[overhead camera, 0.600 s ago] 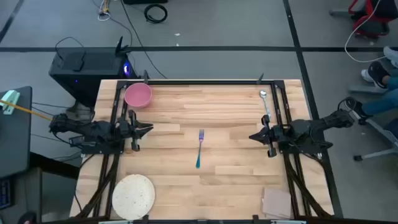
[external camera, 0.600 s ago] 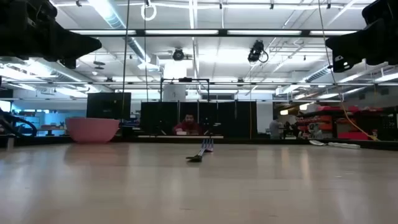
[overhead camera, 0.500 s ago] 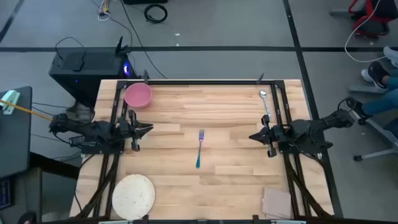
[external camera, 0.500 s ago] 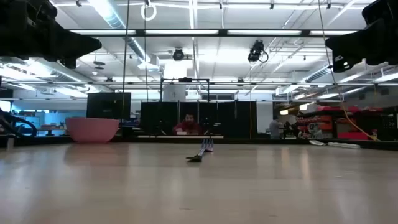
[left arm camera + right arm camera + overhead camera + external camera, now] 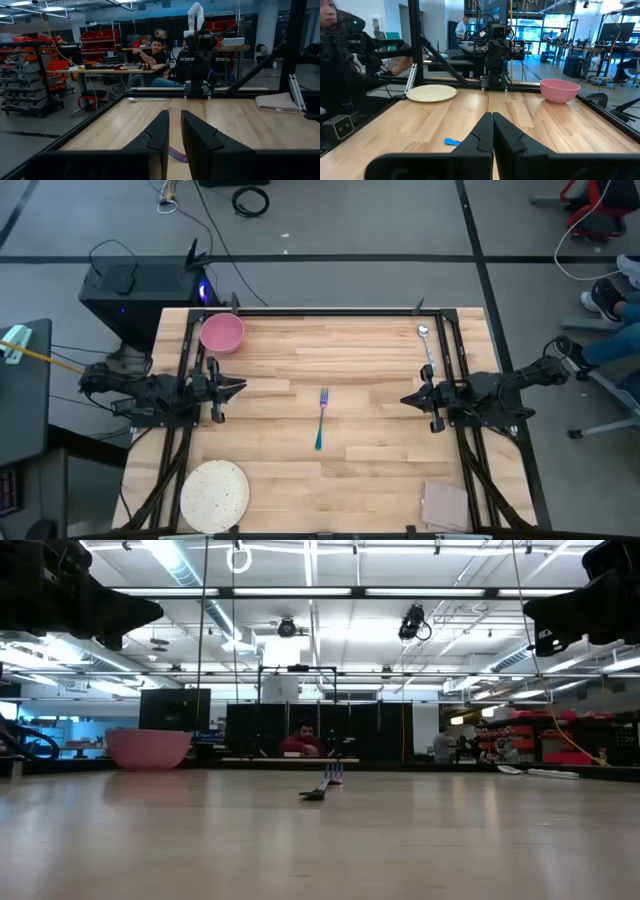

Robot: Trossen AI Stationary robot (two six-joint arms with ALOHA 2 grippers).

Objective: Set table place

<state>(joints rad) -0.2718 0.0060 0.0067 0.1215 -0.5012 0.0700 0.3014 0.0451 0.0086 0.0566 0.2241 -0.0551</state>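
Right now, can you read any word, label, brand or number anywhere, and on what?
None can be read.
Plate, bowl, fork, spoon, pad and table: no markings show.
Red bins on the room's shelves: any labels are too small to read.

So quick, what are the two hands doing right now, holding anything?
Left hand: fingers nearly together with a thin gap, holding nothing, over the table's left edge.
Right hand: shut, holding nothing, over the right edge.

Two dark arms — matte black
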